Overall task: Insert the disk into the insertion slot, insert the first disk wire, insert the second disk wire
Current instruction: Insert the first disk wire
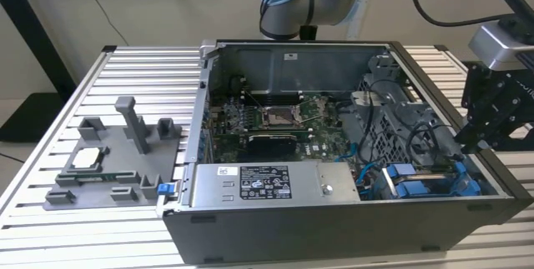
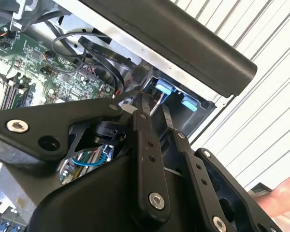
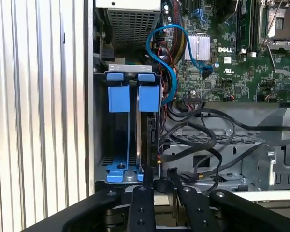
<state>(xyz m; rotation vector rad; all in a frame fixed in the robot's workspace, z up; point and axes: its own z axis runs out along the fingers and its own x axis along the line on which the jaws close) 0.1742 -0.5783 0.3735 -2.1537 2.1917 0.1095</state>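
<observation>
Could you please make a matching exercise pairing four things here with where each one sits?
1 gripper
2 processor socket
3 labelled grey box
4 grey holder tray

a on the slatted table, beside the case
b at the blue-tabbed insertion slot
c middle of the green board
d inside the case, along its wall nearest the exterior camera

Pairs: 1-b, 2-c, 3-d, 4-a.
</observation>
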